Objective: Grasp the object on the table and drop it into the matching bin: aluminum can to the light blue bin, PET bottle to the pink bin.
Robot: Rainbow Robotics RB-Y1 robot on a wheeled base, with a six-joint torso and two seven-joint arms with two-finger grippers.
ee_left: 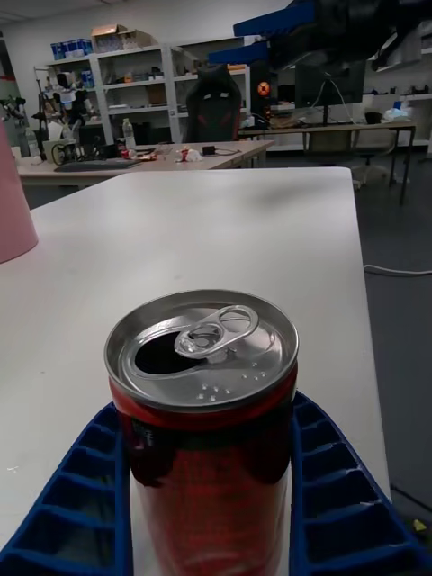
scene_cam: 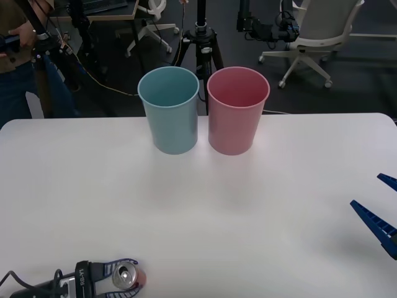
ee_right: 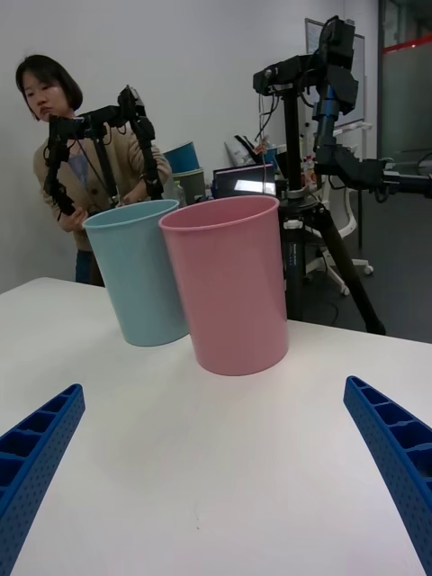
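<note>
White table [scene_cam: 260, 217], office chairs [scene_cam: 316, 31] and tripod [scene_cam: 201, 43] behind.

Front view looks down over the table [scene_cam: 198, 217]; both wrist views sit low, sharing the pink bin [ee_right: 229, 283].

blue ribbed fingers [ee_right: 396, 468], a black wrist [scene_cam: 87, 276] lettered "rb-y1" in white, black cables trailing
</note>
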